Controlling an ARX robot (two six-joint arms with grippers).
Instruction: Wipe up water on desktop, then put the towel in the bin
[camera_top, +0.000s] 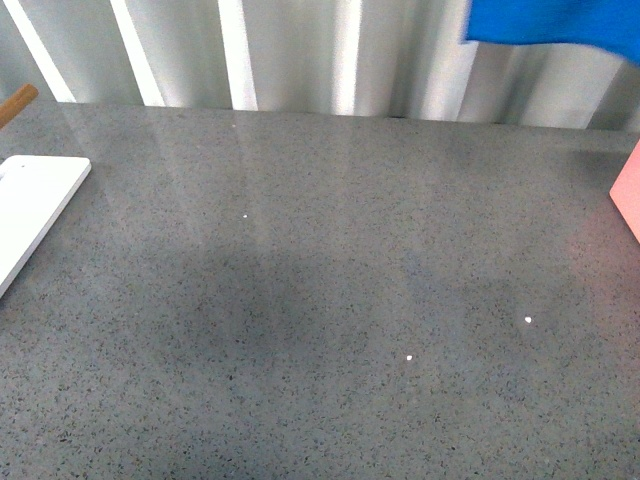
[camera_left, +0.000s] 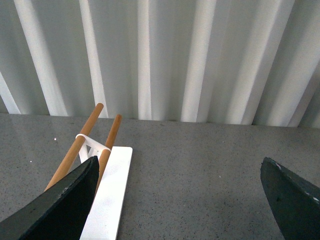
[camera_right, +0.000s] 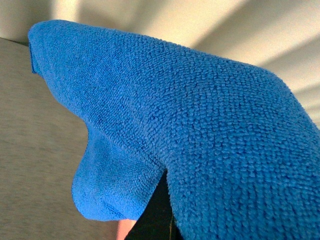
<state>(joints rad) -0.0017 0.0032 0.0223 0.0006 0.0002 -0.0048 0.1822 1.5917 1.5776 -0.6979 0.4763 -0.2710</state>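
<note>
The blue towel (camera_top: 555, 25) hangs in the air at the top right of the front view, above the far right of the dark-grey speckled desktop (camera_top: 320, 300). In the right wrist view the towel (camera_right: 200, 130) fills the picture, draped over my right gripper (camera_right: 157, 215), which is shut on it; only a dark strip of one finger shows. My left gripper (camera_left: 180, 200) is open over bare desktop (camera_left: 200, 165), with nothing between its dark fingers (camera_left: 65, 205). A few small bright specks (camera_top: 528, 320) dot the desktop. Whether the pink corner (camera_top: 628, 195) at the right edge is the bin I cannot tell.
A flat white board (camera_top: 30, 205) lies at the left edge of the desktop, with two wooden rods (camera_left: 75, 147) slanting up along its left side. A white corrugated wall (camera_top: 300, 50) closes off the back of the desktop.
</note>
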